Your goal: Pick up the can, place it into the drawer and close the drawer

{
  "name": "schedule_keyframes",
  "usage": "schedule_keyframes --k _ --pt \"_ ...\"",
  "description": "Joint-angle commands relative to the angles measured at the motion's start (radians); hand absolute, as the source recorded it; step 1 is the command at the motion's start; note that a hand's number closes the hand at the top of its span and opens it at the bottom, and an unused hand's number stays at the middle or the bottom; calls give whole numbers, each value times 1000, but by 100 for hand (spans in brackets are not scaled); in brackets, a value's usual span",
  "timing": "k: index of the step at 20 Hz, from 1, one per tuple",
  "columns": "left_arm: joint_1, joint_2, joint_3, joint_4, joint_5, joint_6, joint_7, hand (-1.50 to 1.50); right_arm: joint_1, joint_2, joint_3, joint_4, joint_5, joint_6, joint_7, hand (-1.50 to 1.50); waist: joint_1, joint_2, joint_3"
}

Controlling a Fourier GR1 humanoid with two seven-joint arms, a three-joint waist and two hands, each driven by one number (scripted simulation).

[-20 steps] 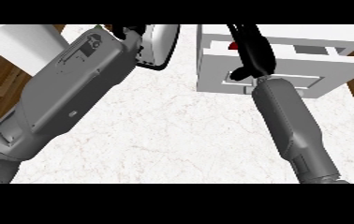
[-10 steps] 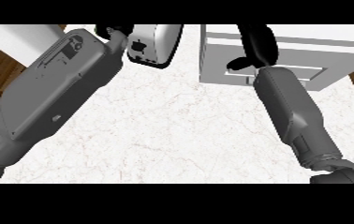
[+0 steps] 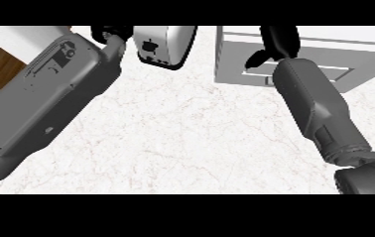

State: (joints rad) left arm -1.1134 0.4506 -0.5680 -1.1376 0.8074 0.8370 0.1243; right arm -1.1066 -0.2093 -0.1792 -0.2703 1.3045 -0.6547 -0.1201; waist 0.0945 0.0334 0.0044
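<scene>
Head view, looking steeply down onto a pale, marbled desk [image 3: 183,142]; shows two grey forearms coming up from the lower edge.

At left, a broad grey left forearm [image 3: 58,97], slanting from the lower left corner up toward the top; ends in the left robot hand [image 3: 110,32], black, cut off by the upper edge, just beside a silver appliance [image 3: 164,45]; cannot tell whether touching it, nor whether released, clenched or grasping anything, with so little of it in sight.

Silver appliance standing at the top middle of the desk, rounded at its lower corners, dark-rimmed, with small dark marks on the face turned this way; well apart from the drawer unit.

At upper right, a light grey drawer unit [image 3: 238,57] resting on the desk; carries a recessed panel [image 3: 333,72] on the side facing down the view; cannot tell from this angle whether the drawer is pushed fully home.

Right forearm [image 3: 315,102], narrower, rising from the lower right corner and crossing in front of the unit; ends in the right robot hand [image 3: 280,40], black, lying over the unit's upper part; cannot tell whether released or closed round something.

Can nowhere in sight; perhaps hidden behind the right robot hand or inside the unit; cannot tell which.

Strip of brown wooden floor [image 3: 11,67] showing at the far left, beyond the desk's edge.
</scene>
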Motion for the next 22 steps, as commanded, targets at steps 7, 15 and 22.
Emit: schedule_keyframes --k 7,15,22 --pt "50 21 7 -77 -11 -6 20 -150 -140 -62 -50 62 -35 66 -41 -150 21 2 -2" --pt "43 61 10 -105 -16 2 61 -150 -140 23 -324 63 -348 228 -238 -150 20 -1 3" --pt "86 52 9 -165 -29 18 51 -150 -151 -7 -423 67 -445 293 -308 -150 21 3 -1"
